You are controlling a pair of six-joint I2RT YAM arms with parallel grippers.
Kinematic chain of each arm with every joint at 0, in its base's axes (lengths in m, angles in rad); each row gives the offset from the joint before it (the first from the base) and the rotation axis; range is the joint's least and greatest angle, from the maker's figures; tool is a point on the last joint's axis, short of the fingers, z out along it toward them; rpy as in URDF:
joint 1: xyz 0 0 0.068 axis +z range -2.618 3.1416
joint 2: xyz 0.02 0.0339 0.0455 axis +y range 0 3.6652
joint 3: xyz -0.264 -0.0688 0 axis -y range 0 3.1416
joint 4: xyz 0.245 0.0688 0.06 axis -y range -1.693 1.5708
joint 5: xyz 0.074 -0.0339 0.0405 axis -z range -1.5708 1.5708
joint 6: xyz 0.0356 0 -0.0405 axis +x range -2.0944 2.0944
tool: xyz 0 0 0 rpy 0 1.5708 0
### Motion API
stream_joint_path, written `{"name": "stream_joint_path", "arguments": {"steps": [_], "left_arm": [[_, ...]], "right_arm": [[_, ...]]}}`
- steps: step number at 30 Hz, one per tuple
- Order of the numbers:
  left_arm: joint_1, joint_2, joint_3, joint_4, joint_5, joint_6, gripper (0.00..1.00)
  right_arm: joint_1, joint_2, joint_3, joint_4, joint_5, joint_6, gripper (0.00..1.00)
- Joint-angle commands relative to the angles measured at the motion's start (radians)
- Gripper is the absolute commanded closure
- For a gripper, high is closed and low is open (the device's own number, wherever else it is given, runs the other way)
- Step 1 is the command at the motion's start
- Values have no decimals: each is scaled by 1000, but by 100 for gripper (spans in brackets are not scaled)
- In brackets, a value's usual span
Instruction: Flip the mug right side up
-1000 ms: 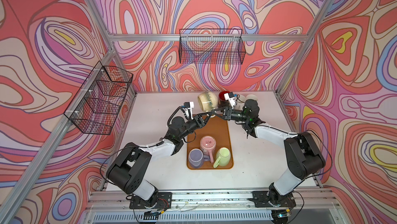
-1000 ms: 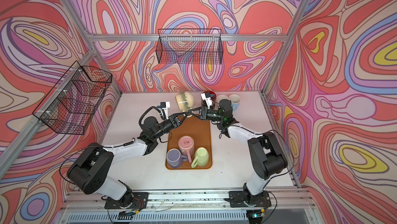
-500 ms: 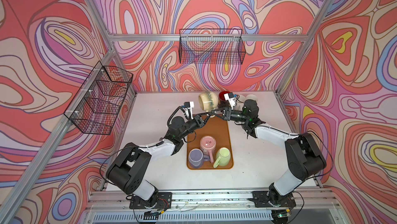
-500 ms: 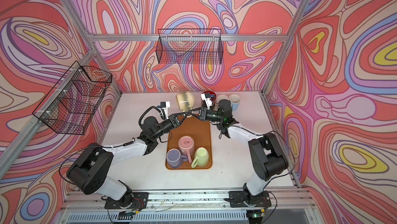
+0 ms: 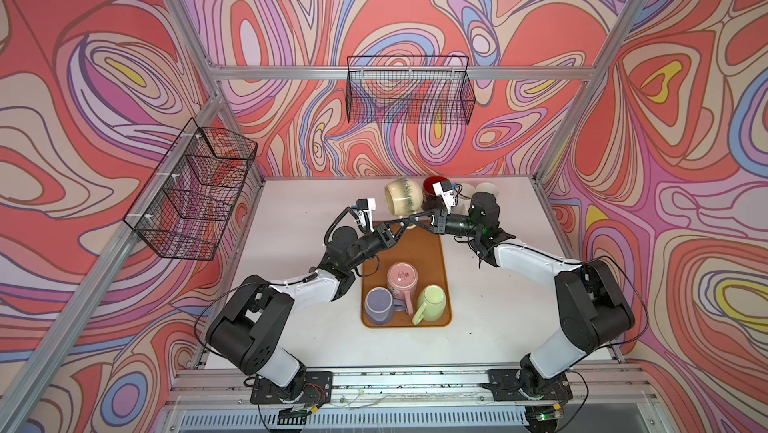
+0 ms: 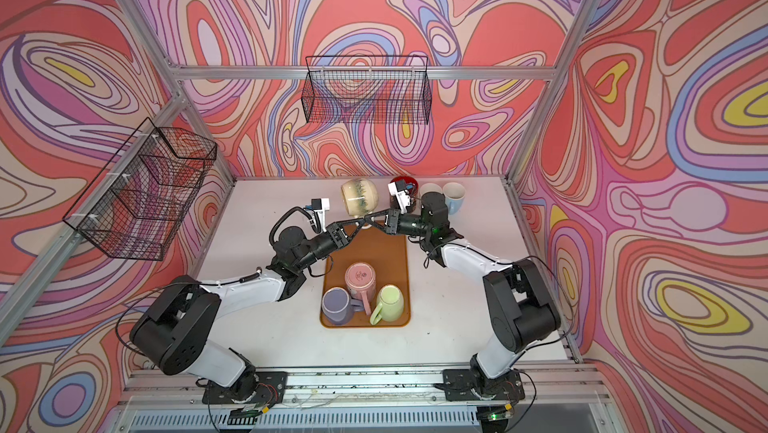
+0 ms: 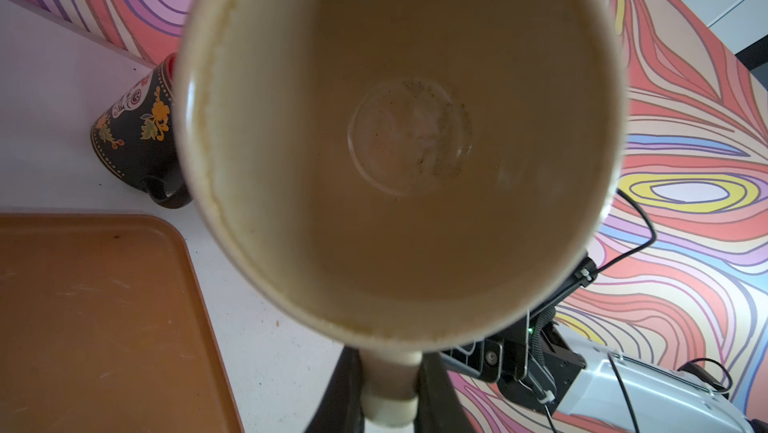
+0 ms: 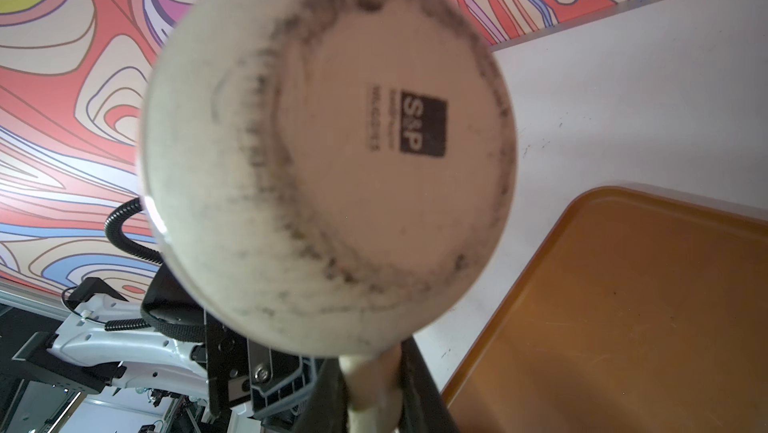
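Cream mug (image 5: 400, 199) lies on its side, upper centre in both top views, just beyond the tray (image 5: 424, 252). Left gripper (image 7: 388, 395) and right gripper (image 8: 370, 397) both clamp its handle (image 7: 390, 368), jaws nearly closed. Best bet: one releases first, then the other rolls the mouth up slowly.

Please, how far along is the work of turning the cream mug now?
Done: the cream mug is off the table, lying sideways in the air near the far end of the tray. In hand: the left gripper and the right gripper both clamp its handle. Left: tip the mouth upward and set it down.
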Motion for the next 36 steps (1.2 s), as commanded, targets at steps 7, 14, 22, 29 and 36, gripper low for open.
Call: {"name": "stream_joint_path", "arguments": {"steps": [7,14,22,29,36], "left_arm": [[7,-63,-31,-19,-61,72,100],[7,-91,-38,-75,-106,101,100],[14,-93,31,-244,-139,185,100],[42,-52,144,-397,-139,251,100],[68,36,333,-630,-136,364,100]], "right_arm": [[7,-69,80,-115,41,-111,71],[6,-73,92,-179,80,-140,66],[7,-92,96,-280,156,-197,66],[5,-126,59,-303,202,-222,66],[-9,-190,44,-441,368,-257,66]]}}
